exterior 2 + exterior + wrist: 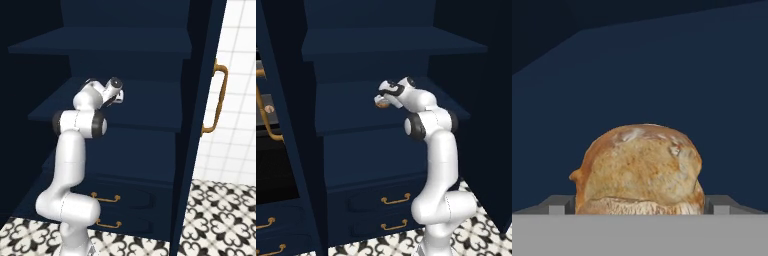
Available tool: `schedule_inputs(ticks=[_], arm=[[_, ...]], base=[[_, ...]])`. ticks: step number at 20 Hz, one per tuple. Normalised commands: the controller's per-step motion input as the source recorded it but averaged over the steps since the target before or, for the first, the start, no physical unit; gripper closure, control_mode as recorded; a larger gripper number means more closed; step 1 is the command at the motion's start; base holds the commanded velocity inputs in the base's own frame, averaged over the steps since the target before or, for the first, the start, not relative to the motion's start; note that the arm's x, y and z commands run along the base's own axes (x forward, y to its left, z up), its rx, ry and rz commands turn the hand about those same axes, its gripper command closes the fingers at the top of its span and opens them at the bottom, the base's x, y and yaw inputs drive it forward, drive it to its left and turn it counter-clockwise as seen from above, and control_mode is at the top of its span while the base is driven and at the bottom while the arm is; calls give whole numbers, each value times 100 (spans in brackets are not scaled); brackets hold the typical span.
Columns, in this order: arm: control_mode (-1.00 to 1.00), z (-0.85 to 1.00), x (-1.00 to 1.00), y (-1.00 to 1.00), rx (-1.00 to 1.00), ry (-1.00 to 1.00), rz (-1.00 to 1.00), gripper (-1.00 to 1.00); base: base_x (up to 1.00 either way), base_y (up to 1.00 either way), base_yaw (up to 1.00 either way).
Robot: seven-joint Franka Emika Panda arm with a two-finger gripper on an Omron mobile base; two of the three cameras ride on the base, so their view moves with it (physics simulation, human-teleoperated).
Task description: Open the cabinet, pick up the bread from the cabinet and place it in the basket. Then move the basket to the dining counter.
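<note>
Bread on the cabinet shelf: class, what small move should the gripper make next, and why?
Probably close the jaws. In the hand view the bread sits between the open gripper's fingertips, one showing at each side of it. The left base view shows the hand reaching over the cabinet shelf to it.

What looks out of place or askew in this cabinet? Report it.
Nothing stands out. The cabinet is open, its shelves level. The bread sits upright and whole on the middle shelf, between the open jaws of the gripper.
</note>
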Motion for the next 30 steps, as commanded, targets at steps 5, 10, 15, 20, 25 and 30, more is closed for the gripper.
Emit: schedule_inputs(ticks=[5, 10, 15, 20, 25, 30], arm=[[-100, -2, -60, -31, 0, -8, 0, 100], [-100, 0, -100, -21, 0, -11, 0, 100], [-100, 67, -100, -2, 0, -3, 0, 100], [-100, 97, -100, 0, -3, 0, 0, 100], [-100, 83, -100, -1, -4, 1, -4, 100], [-100, 74, -100, -23, -1, 9, -14, 100]], base=[[0, 0, 0], [0, 0, 0], [0, 0, 0], [0, 0, 0], [0, 0, 0], [0, 0, 0]])
